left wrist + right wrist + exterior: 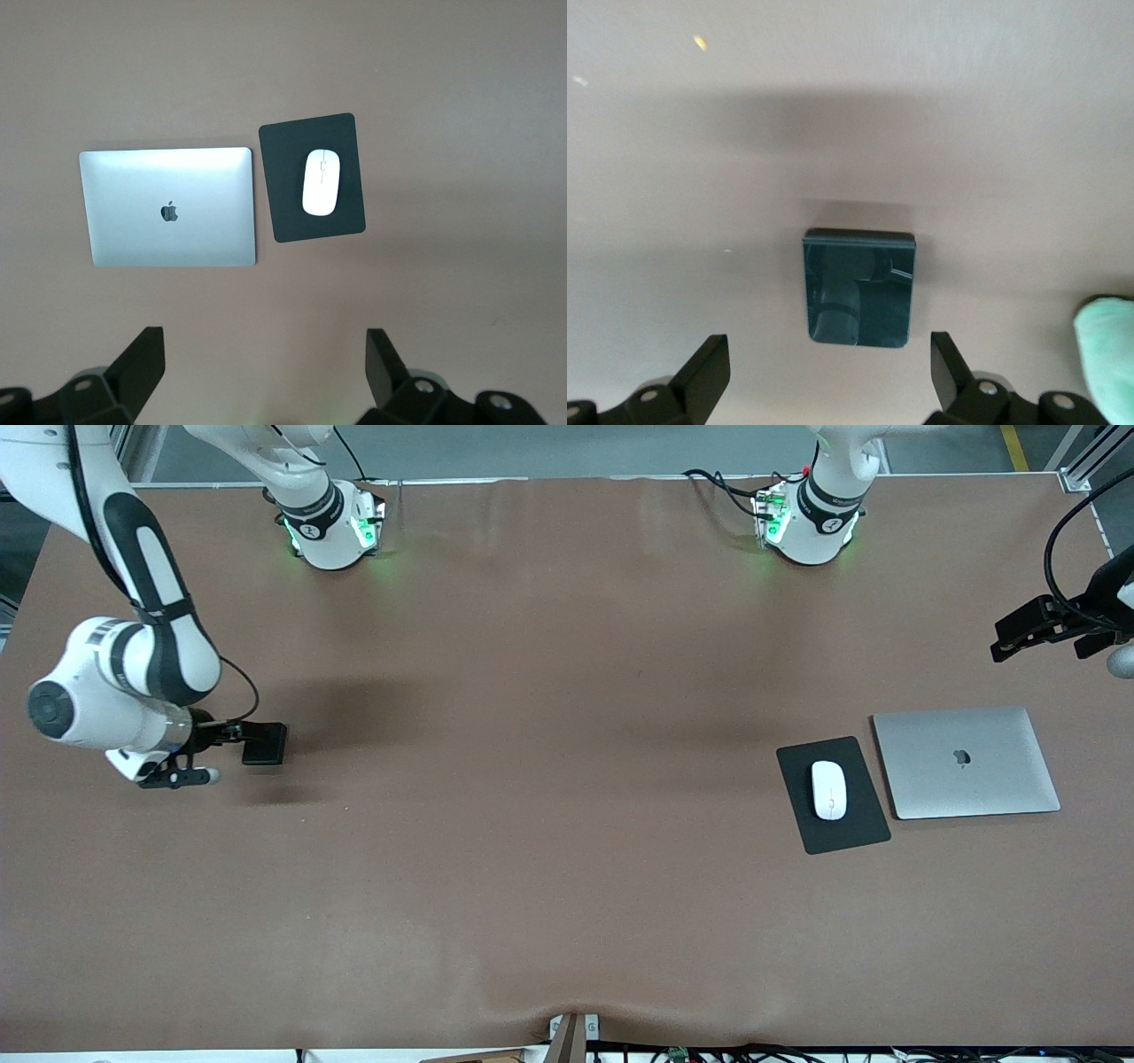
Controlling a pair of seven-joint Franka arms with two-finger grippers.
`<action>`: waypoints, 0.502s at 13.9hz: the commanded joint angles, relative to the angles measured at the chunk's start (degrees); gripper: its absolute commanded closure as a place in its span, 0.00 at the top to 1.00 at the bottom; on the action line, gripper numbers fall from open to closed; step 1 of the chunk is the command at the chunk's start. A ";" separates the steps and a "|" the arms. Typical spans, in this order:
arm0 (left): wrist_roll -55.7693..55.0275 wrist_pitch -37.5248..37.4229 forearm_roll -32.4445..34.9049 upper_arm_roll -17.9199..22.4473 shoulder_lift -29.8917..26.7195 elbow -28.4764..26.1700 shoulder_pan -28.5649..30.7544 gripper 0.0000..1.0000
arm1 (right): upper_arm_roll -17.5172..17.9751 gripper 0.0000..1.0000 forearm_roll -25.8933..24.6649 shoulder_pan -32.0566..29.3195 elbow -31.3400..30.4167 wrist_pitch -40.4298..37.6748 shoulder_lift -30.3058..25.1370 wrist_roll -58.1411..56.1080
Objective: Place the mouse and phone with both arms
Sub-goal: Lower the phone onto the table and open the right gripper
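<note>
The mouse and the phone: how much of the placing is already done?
The mouse already lies on the mouse pad beside the laptop. The phone sits on the table under the open right gripper. The open left gripper holds nothing.

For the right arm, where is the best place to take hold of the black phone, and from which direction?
Across its two long edges, coming straight down from above, I would judge. The phone sits propped at a slant on the table, with nothing beside it, and the right tool is open over it, fingers wider than it.
</note>
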 commanded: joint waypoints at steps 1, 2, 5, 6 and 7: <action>-0.98 -1.31 0.53 0.05 0.42 1.22 -0.55 1.00 | 1.25 1.00 0.14 -0.91 6.66 -6.34 -0.20 -0.63; -0.98 -1.31 0.62 0.05 0.42 1.22 -0.55 1.00 | 1.26 1.00 0.05 -1.17 8.59 -6.87 -0.20 -0.55; -0.90 -1.23 0.53 0.05 1.03 1.30 -0.72 1.00 | 1.17 1.00 0.05 -1.00 19.29 -13.35 0.06 -4.56; -0.90 -1.31 0.53 0.05 1.21 1.39 -0.64 1.00 | 1.17 1.00 -0.04 -1.18 24.64 -18.34 0.32 -7.63; -0.81 -1.31 0.53 0.05 1.21 1.39 -0.63 1.00 | 1.08 1.00 -0.13 -1.18 29.92 -23.00 1.54 -8.53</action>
